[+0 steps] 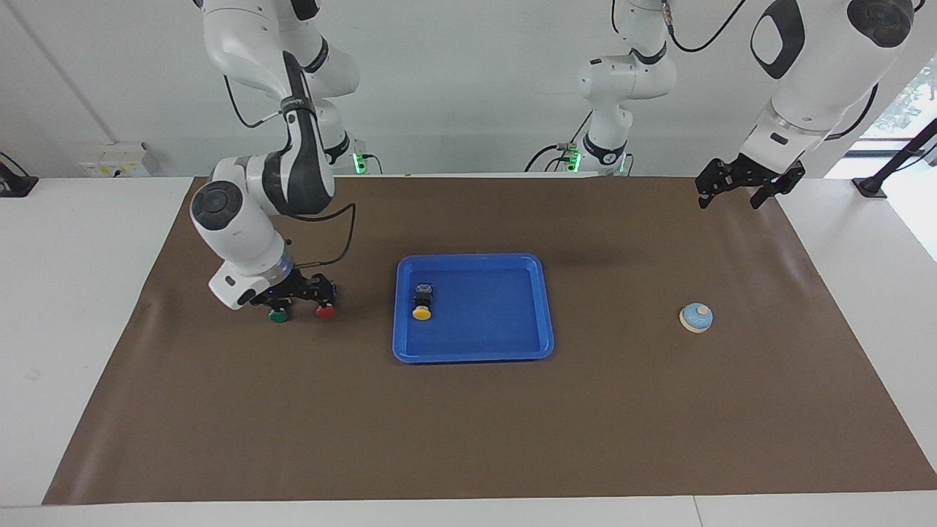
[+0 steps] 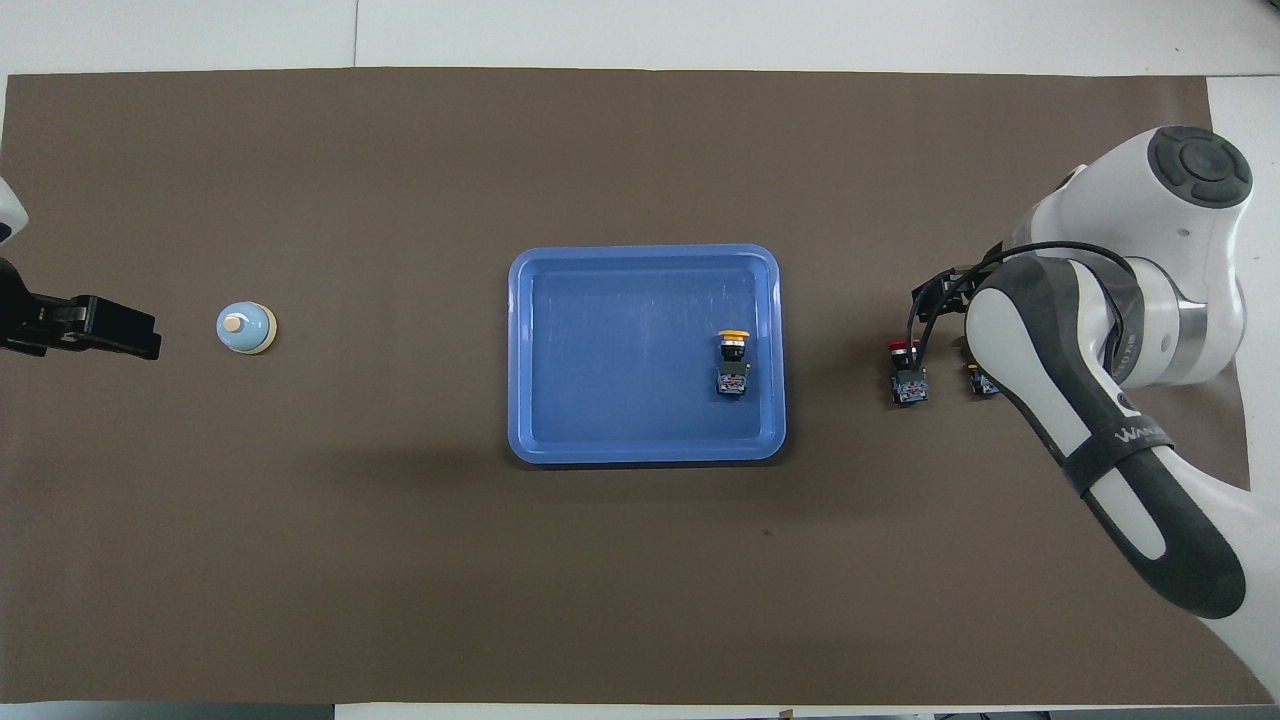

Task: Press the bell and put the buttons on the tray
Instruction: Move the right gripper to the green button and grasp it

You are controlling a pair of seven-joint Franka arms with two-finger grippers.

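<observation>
The blue tray lies mid-table. The yellow button lies on its side in the tray, at the end toward the right arm. The red button and the green button lie on the mat toward the right arm's end. In the overhead view the arm hides most of the green one. My right gripper is low, just over these two buttons. The bell stands toward the left arm's end. My left gripper is open and empty, raised over the mat's edge.
A brown mat covers most of the white table. The right arm's forearm leans low over the mat at its end of the table.
</observation>
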